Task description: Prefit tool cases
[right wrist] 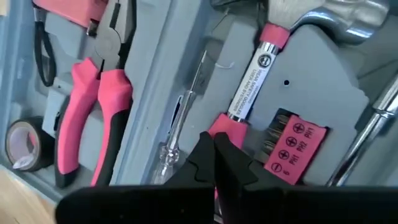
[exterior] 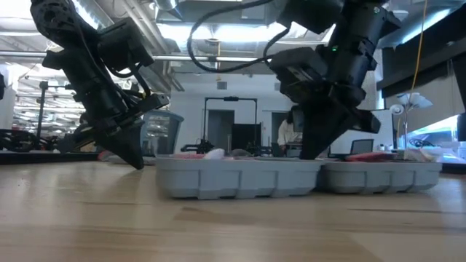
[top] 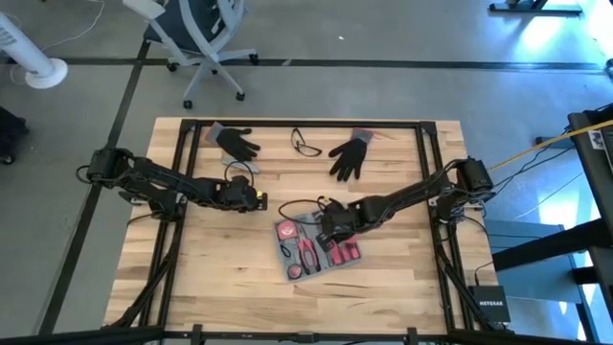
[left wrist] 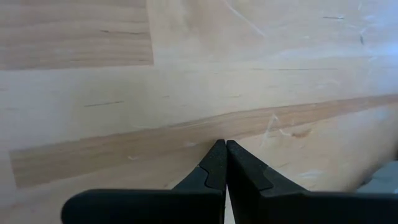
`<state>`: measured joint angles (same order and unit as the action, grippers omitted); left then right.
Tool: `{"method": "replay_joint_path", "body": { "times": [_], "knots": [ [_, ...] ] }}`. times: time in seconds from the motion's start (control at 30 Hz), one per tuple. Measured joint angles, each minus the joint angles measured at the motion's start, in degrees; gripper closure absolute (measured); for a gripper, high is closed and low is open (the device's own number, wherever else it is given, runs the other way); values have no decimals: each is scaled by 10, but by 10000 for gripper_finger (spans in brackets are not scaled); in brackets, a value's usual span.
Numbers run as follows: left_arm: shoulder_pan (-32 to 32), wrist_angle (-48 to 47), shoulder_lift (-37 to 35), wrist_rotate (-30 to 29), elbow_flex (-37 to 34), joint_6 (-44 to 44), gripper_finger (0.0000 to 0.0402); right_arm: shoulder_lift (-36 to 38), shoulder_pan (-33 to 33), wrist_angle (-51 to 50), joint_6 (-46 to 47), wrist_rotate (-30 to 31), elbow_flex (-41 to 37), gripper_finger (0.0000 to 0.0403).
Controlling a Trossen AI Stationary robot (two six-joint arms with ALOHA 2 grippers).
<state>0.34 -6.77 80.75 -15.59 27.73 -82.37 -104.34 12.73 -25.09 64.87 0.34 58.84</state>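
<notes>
The blue-grey tool case (top: 316, 251) lies open and flat on the wooden table, with pink-handled tools in its recesses. My right gripper (top: 330, 225) is shut and points down into the case; its tips (right wrist: 214, 138) stand at the pink grip of the hammer (right wrist: 261, 68), between a clear screwdriver (right wrist: 177, 134) and a pink bit holder (right wrist: 292, 146). My left gripper (top: 259, 199) is shut, left of the case, its tips (left wrist: 221, 144) low over bare wood; a corner of the case (left wrist: 387, 180) shows beside it. My right gripper's shut fingertips (right wrist: 205, 152) come from above, slanting down, at the shaft end of the hammer's pink grip (right wrist: 229, 124). In the low view they reach below the case's rim (exterior: 313, 156). Whether they touch the grip, I cannot tell. The hammer lies in its recess.
Two black gloves (top: 237, 142) (top: 350, 155) and safety glasses (top: 306, 144) lie near the far edge. A black cable (top: 297, 204) curls just beyond the case. Pink pliers (right wrist: 93, 106) and a tape roll (right wrist: 22, 144) sit in the case. Bare wood lies near the front edge.
</notes>
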Motion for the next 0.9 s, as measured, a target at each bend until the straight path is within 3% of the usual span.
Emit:
{"method": "replay_joint_path", "body": {
  "times": [0.17,0.33,0.9],
  "knots": [
    [0,0,-1,0,0,-1,401,52,-15,-56,-2,13,1,403],
    [0,2,-2,0,0,-1,401,86,-31,-73,-6,66,21,403],
    [-1,-1,-2,11,0,-1,402,8,-43,-40,-42,49,1,403]
  ]
}}
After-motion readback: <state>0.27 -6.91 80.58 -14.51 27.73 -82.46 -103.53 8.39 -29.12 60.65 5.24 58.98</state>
